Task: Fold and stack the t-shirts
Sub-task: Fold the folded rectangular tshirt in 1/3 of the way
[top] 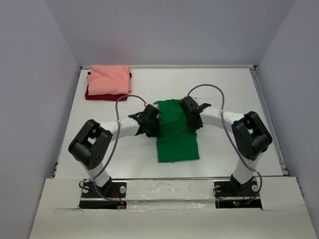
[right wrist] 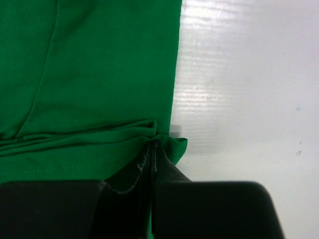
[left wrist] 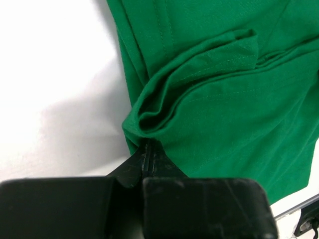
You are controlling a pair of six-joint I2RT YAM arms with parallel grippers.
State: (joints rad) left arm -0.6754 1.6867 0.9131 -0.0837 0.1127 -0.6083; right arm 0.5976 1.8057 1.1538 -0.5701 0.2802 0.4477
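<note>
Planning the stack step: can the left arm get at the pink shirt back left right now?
Probably not freely. Nothing stands between it and the pink shirt, but the left gripper is shut on the green shirt's edge; it must let go or drag that along. The far corner may stretch its reach.

Bright even light, glare on table (right wrist: 234, 94), wrist cams soft.
</note>
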